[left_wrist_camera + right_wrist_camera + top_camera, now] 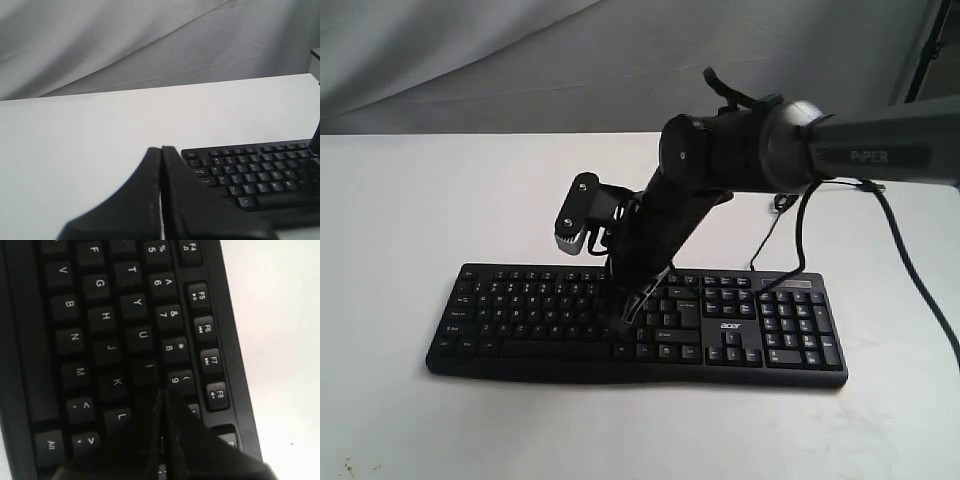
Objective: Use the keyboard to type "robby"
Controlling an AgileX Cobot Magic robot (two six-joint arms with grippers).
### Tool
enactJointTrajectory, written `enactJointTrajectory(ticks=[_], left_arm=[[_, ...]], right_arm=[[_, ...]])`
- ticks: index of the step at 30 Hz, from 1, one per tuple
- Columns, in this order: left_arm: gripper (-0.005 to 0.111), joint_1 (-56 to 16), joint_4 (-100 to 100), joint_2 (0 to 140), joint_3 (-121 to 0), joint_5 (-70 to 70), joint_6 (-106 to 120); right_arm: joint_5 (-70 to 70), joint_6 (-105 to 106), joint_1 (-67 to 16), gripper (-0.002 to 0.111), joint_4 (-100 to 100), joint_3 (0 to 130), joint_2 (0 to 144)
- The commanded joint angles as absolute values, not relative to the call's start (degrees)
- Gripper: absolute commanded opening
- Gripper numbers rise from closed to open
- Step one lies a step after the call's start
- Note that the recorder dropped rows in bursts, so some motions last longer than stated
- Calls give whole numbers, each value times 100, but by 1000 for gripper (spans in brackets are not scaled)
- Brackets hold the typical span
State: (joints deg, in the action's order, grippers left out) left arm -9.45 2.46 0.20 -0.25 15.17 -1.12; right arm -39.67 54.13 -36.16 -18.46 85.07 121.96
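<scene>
The black keyboard (520, 310) lies flat across the white table, with its number pad and white "acer" logo on the right. My right gripper (628, 314) reaches down from the right over the letter keys, jaws shut with nothing between them. In the right wrist view its tip (162, 391) is down among the I, 9, K and L keys of the keyboard (100, 315) and hides the key under it. My left gripper (161, 149) is shut and empty, well up over bare table beside the Esc corner of the keyboard (250, 175). It is out of the exterior view.
The white table (410, 200) stretches all round the keyboard. A grey cloth backdrop (520, 60) hangs behind it. The right arm's wrist camera (575, 215) and dangling black cables (800, 230) hang over the keyboard's back edge.
</scene>
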Motion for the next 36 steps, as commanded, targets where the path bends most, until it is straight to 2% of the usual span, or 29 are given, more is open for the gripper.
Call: enactJointTrajectory(ticks=[1,36], left_arm=[[0,-982,274,0,0,1486,-128],[0,-982,274,0,0,1486,-128]], right_arm=[[-3790,5540,-3603,0,-2039,8471,12109],[-3883,5704,-3535,0,-2250,8471,12238]])
